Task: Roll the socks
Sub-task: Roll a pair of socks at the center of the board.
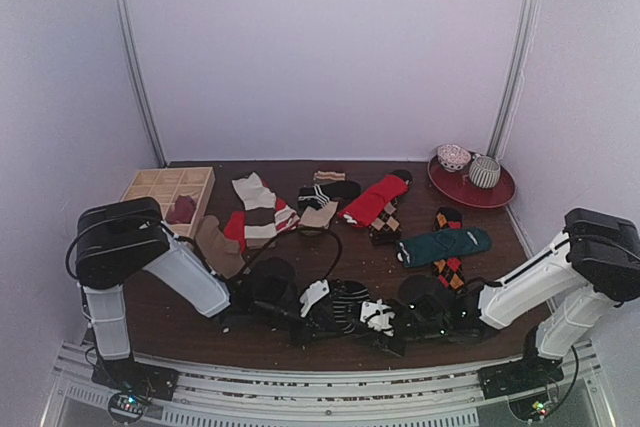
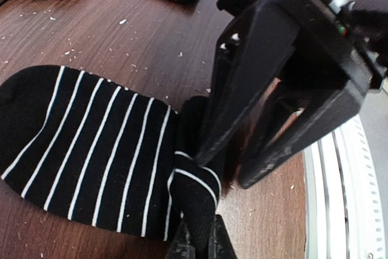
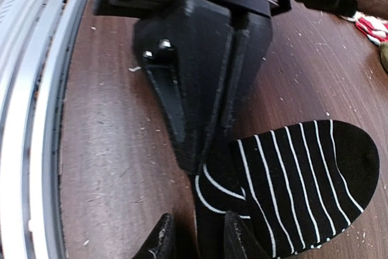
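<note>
Near the table's [image 2: 151, 34] front edge, between your two arms, the black-and-white striped sock [image 2: 91, 144] lies flat with one end bunched. Your left gripper [image 2: 200, 244] is clamped tight on that bunched end. Your right gripper [image 3: 200, 238] straddles it with jaws narrowly parted; whether it pinches, you cannot tell. A teal sock [image 1: 445, 245] lies farther back, well apart.

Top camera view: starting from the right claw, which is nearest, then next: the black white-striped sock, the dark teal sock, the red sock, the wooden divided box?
From the right gripper:
1. Black white-striped sock, right at its fingertips.
2. Dark teal sock, behind it, slightly right.
3. Red sock, farther back, mid-table.
4. Wooden divided box, back left corner.
</note>
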Robot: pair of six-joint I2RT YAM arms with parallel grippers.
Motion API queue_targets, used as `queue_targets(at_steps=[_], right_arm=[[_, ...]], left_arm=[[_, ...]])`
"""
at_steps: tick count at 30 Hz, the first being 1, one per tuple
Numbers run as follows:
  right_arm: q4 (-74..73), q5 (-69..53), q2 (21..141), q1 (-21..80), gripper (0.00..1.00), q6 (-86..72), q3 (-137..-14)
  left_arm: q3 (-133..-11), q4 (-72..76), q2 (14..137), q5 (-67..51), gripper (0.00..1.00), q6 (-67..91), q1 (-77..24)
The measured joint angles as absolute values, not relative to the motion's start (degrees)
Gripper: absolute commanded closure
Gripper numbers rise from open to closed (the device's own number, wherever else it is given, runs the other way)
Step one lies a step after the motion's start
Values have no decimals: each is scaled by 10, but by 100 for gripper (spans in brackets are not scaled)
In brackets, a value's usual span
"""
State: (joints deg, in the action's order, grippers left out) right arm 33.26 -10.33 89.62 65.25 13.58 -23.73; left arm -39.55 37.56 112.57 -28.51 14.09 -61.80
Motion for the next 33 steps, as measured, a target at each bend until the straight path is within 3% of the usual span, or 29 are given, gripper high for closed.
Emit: queue_targets(at_steps=[6,17,23,27,33], right_arm=[[333,-59,910,662,62,133,-246],[338,-30,844,664,60,144,-219],[340,-43,870,664,61,159,-228],[339,-53,898,664,64,161,-232],[339,-57,915,664,80,154,-246]], left_arm=[[-398,371,1127,-288,100,140,-617],[-398,373,1128,-294,100,138,-615],[-398,373,1128,-294,100,138,-615],[-398,373,1128,-294,100,138,-615],[-399,371,1128,-294,100,137,-615]])
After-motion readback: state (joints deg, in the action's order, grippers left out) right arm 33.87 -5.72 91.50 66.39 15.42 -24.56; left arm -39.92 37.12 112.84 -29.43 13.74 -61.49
